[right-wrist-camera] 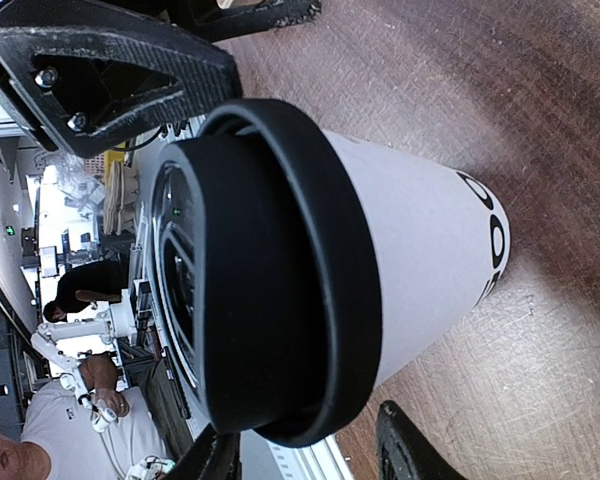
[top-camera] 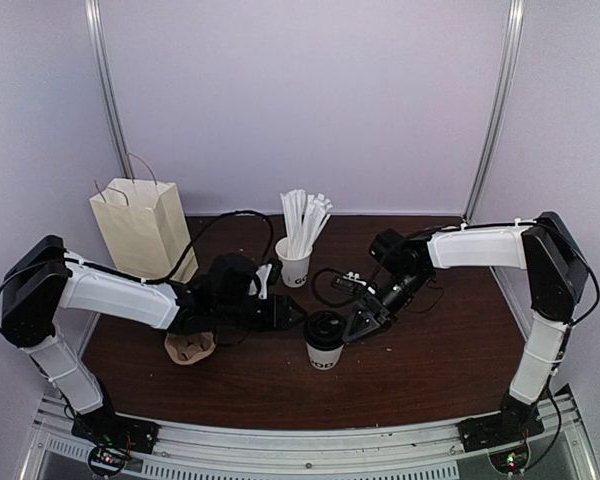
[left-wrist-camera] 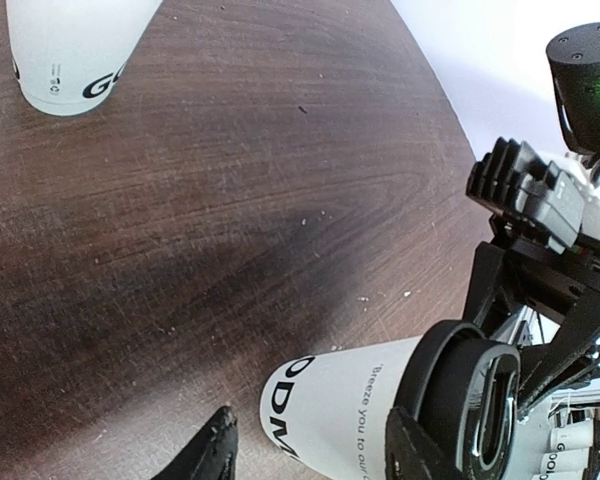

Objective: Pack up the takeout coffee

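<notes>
The takeout coffee stands upright on the dark table: a white paper cup (top-camera: 323,356) with its black lid (top-camera: 324,328) seated on top. My left gripper (top-camera: 298,316) is just left of the lid, my right gripper (top-camera: 355,328) just right of it. In the left wrist view the cup (left-wrist-camera: 350,405) lies beyond the open fingertips of the left gripper (left-wrist-camera: 315,440), with its lid reaching past the right finger. In the right wrist view the fingertips of the right gripper (right-wrist-camera: 305,440) straddle the near edge of the lid (right-wrist-camera: 270,270), with a sliver of table showing beside the rim.
A second white cup (top-camera: 294,265) holding tall white wrapped sticks stands behind the coffee. A tan paper bag (top-camera: 140,230) stands at the back left. A brown pulp tray (top-camera: 190,347) lies by the left arm. Black cables trail over the table near the right gripper.
</notes>
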Robot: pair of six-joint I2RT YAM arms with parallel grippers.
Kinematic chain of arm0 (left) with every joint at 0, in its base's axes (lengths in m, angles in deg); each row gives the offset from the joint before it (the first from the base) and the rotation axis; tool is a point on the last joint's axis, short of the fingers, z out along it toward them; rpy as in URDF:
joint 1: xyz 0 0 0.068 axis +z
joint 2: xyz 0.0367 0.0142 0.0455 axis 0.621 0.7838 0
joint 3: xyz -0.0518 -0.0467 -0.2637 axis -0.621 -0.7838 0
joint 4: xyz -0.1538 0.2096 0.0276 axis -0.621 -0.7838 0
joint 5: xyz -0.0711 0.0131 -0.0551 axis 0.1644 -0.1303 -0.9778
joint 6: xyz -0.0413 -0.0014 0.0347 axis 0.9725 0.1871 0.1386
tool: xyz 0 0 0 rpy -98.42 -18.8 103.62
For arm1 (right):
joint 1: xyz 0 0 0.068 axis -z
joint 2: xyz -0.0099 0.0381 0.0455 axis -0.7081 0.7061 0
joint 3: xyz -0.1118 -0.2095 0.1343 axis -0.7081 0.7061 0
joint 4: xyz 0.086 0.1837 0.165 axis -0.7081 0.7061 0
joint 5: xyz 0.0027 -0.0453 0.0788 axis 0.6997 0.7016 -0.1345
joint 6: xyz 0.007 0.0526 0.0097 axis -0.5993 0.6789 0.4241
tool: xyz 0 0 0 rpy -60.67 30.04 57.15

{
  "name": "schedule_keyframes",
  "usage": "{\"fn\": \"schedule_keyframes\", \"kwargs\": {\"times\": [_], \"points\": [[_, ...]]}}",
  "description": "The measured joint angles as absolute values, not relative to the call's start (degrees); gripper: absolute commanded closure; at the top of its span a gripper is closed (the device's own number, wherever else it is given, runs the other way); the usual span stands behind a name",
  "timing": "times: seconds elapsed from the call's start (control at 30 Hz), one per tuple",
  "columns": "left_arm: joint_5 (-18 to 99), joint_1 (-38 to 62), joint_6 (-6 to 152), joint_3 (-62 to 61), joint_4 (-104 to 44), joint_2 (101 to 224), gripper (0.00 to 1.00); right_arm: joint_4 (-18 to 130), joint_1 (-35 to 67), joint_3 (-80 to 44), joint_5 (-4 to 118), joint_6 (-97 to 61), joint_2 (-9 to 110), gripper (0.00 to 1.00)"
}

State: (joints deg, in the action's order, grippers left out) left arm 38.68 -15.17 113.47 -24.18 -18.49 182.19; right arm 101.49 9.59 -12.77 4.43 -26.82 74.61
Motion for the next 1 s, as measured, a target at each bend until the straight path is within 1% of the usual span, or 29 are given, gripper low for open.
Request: {"fn": "schedule_keyframes", "kwargs": {"times": [0.4,0.53,0.73,1.0], "points": [[37.1,-15.5,114.5,-22.4,-19.7,182.2,0.5,102.4,9.7,-13.4,4.0,-26.9,75.3,0.55],[36.5,-15.4,115.2,-21.9,-19.6,183.5,0.53,102.4,9.7,-13.4,3.9,-27.1,75.3,0.54],[35.7,-15.2,117.4,-21.3,-19.5,184.3,0.6,102.3,9.7,-13.4,4.0,-27.3,75.4,0.54],[35.3,-15.2,121.2,-23.2,-15.7,185.1,0.63,104.4,9.8,-14.7,4.2,-27.7,77.1,0.55]]}}
